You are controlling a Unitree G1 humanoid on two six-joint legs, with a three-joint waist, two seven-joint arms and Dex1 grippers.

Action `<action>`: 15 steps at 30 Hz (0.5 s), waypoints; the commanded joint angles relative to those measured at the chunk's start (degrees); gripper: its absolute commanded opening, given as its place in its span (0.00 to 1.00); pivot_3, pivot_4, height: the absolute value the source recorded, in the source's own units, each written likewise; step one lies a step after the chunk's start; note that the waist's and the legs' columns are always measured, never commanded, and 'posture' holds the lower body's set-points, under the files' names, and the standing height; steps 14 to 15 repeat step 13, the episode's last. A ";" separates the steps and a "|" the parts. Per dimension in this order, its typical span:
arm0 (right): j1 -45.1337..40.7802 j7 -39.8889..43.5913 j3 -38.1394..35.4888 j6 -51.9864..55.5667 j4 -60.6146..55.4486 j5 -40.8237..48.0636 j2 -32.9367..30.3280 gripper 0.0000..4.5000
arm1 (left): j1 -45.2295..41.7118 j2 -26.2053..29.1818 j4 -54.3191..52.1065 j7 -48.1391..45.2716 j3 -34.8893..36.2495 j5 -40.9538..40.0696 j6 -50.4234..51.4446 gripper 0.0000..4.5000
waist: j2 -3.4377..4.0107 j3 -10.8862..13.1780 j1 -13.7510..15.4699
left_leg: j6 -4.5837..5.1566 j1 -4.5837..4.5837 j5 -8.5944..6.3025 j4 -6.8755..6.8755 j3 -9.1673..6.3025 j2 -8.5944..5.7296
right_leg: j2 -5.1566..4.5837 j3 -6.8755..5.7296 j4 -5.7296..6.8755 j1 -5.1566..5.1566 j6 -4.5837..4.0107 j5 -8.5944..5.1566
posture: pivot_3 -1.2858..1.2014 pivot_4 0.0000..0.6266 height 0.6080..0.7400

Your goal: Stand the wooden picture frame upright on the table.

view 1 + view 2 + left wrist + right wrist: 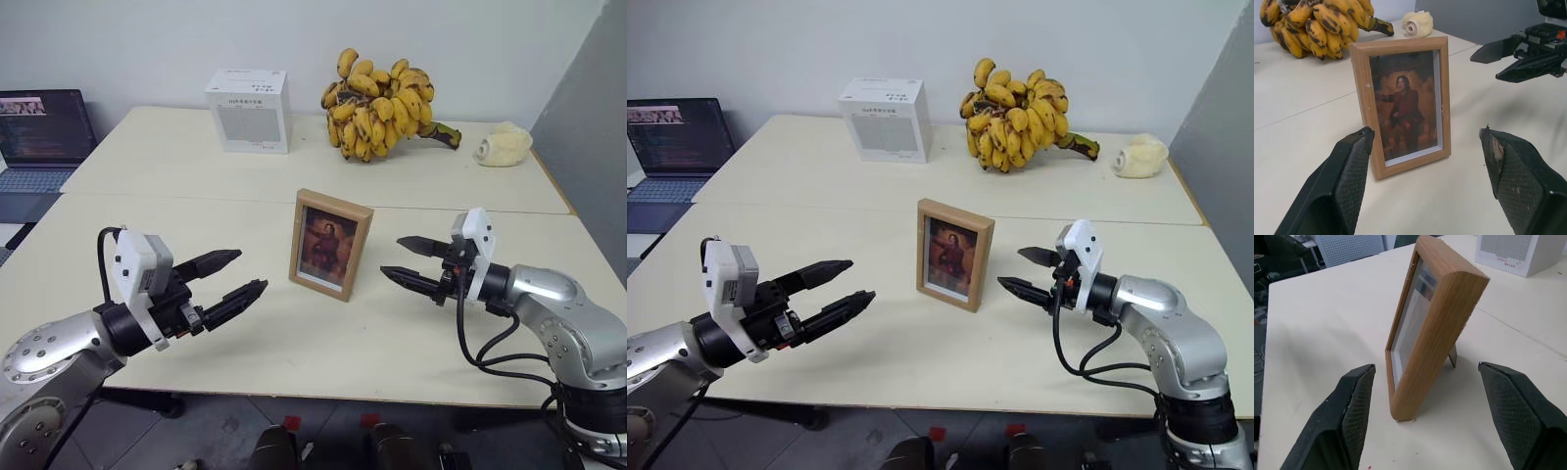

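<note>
The small light-wood picture frame point(331, 244) with its dark portrait stands upright near the middle of the large cream table point(176, 225), leaning back a little on what looks like a fold-out stand behind it. My left gripper point(229, 279) hangs to its left, jaws wide and holding nothing; my right gripper point(409, 262) hangs to its right, also spread and clear of the wood. Nothing lies between either gripper and the frame. Far across the seam sit a white cardboard box point(249, 110), a big bunch of spotted yellow bananas point(380, 106) and a pale cream lump point(504, 145). An open dark laptop point(39, 137) sits off the table's far left.
</note>
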 commanded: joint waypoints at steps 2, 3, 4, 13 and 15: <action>1.61 -3.23 -1.68 1.73 -3.57 3.32 0.47 0.79 | -1.19 -1.20 -1.64 -0.62 -0.37 0.29 -1.48 0.82 | 0.00 0.00 -0.05 | 0.00 -0.01 0.00 0.00 0.00 0.00 | 0.00 0.00 0.01 -0.01 -0.01 0.01 | 0.52 0.24 1.00; 1.80 -3.69 -1.69 1.90 -3.68 3.67 0.51 0.79 | -1.22 -1.52 -1.70 -0.50 -0.44 0.07 -1.42 0.82 | 0.00 0.00 -0.07 | 0.00 -0.01 0.00 0.00 0.00 0.00 | 0.00 0.00 0.01 -0.01 0.00 0.00 | 0.52 0.24 1.00; 1.94 -4.17 -1.60 1.98 -3.73 3.97 0.52 0.79 | -1.33 -1.92 -1.70 0.02 -0.48 -0.27 -1.19 0.82 | 0.00 0.00 -0.12 | 0.01 0.00 0.00 0.00 0.00 0.00 | 0.00 0.00 0.01 -0.01 0.00 0.01 | 0.52 0.24 1.00; 1.93 -6.05 -0.88 1.66 -3.36 5.60 0.17 0.79 | -3.03 -3.40 0.05 4.86 -1.02 0.29 1.20 0.82 | 0.00 0.00 -0.14 | 0.01 0.00 0.01 0.02 -0.01 0.01 | 0.01 -0.01 0.01 0.00 0.05 0.00 | 0.52 0.24 1.00; 1.93 -6.05 -0.88 1.66 -3.36 5.60 0.17 0.79 | -3.03 -3.40 0.05 4.86 -1.02 0.29 1.20 0.82 | 0.00 0.00 -0.14 | 0.01 0.00 0.01 0.02 -0.01 0.01 | 0.01 -0.01 0.01 0.00 0.05 0.00 | 0.52 0.24 1.00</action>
